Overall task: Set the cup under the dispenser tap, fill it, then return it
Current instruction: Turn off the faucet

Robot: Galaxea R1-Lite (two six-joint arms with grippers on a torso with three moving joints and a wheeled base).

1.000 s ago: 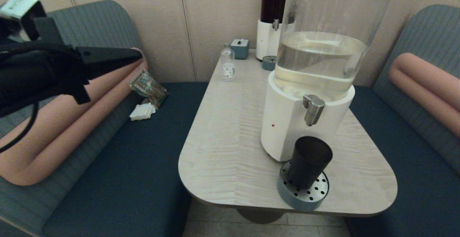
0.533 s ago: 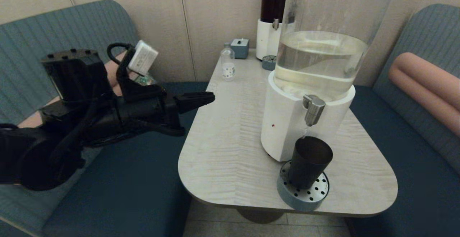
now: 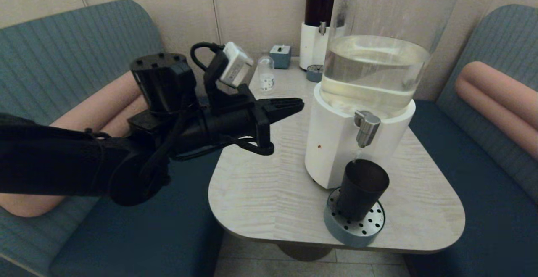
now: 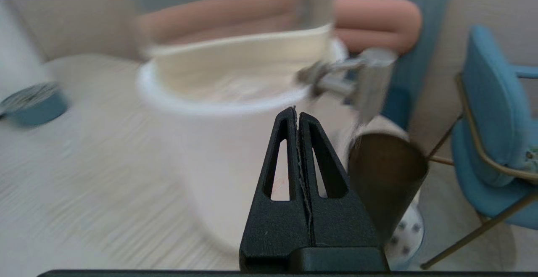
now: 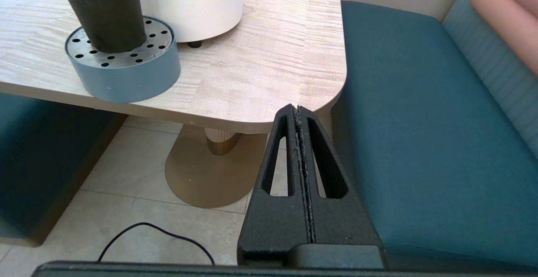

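I think the filling step is on. The cup stands on the round drip tray on the table, right under the dispenser tap. It is dark and upright. My left end effector hangs over the table with its fingers together, near the big dispenser. Next I must reach the tap. My right end effector waits low beside the table, fingers together too.

Near-black cup, brushed-steel dispenser tap, blue-grey drip tray with black-dotted grille, pale wood-grain table
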